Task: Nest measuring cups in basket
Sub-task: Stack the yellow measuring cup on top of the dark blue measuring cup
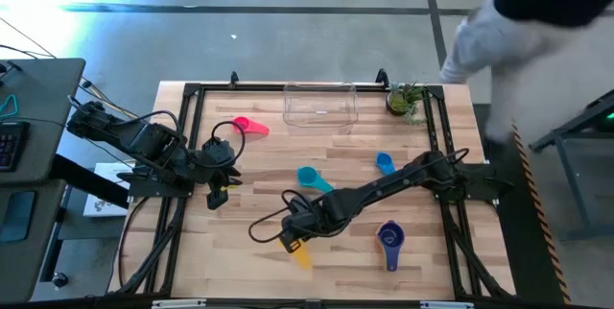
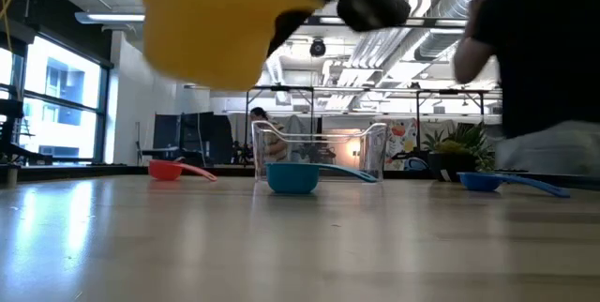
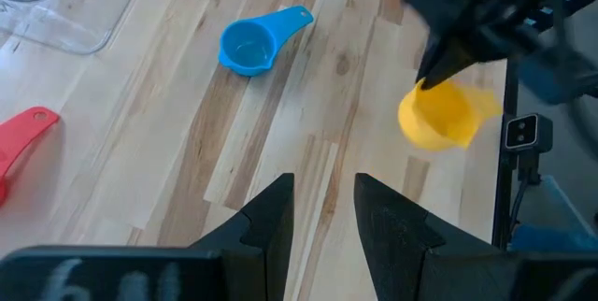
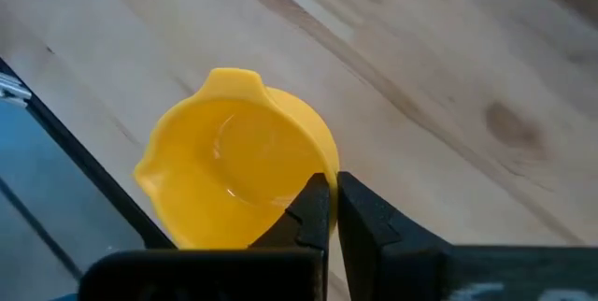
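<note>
My right gripper point(image 1: 293, 235) is shut on the yellow measuring cup point(image 4: 234, 179) at the table's near middle; the low view shows that cup point(image 2: 225, 25) high above the wood. On the table lie a pink cup point(image 1: 251, 126), a teal cup point(image 1: 312, 177), a blue cup point(image 1: 385, 163) and a purple cup point(image 1: 389, 239), each on its base. The clear basket point(image 1: 320, 106) stands at the far edge. My left gripper point(image 3: 322, 217) waits open over the table's left side, holding nothing. My right gripper pinches the yellow cup at one side of its rim point(image 4: 322, 172) between its two fingers, which come steeply from above. The fingertips point(image 4: 316, 198) cover the place itself, so wall or handle I cannot tell. The cup hangs clear of the table, tilted.
A small potted plant point(image 1: 407, 100) stands at the far right corner beside the basket. A person point(image 1: 537, 11) stands beyond the table's far right corner. Black frame rails point(image 1: 192, 146) run along the left and right edges. Bare wood lies between the cups.
</note>
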